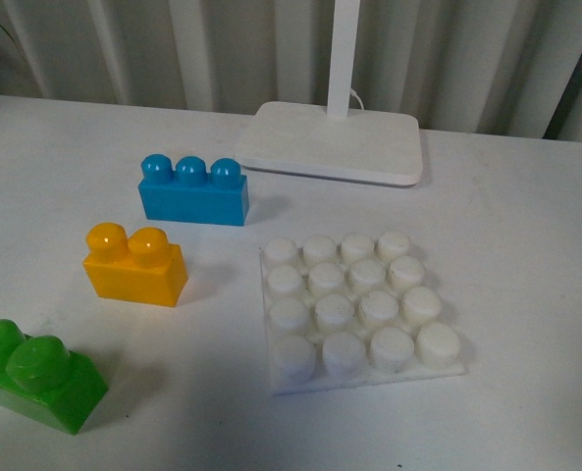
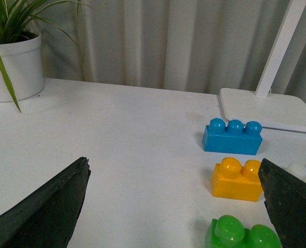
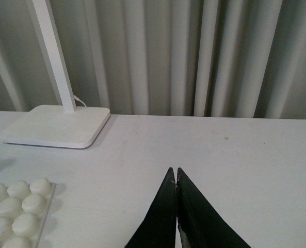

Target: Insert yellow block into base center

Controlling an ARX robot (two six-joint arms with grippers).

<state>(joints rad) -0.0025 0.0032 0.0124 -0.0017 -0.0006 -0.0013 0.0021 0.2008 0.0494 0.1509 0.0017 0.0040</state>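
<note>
The yellow block [image 1: 134, 264] stands upright on the white table, left of the base [image 1: 360, 311], a white square plate with a grid of round studs and nothing on it. In the left wrist view the yellow block [image 2: 237, 179] lies ahead, close to one dark finger [image 2: 289, 199]. My left gripper [image 2: 173, 170] is open, its fingers wide apart over bare table, holding nothing. My right gripper [image 3: 176, 172] is shut and empty, with a corner of the base [image 3: 18, 213] off to one side. Neither gripper shows in the front view.
A blue three-stud brick [image 1: 192, 191] stands behind the yellow block and a green brick [image 1: 37, 375] in front of it near the table's edge. A white lamp stand [image 1: 334, 141] with a pole sits behind the base. A potted plant [image 2: 14, 62] stands far off.
</note>
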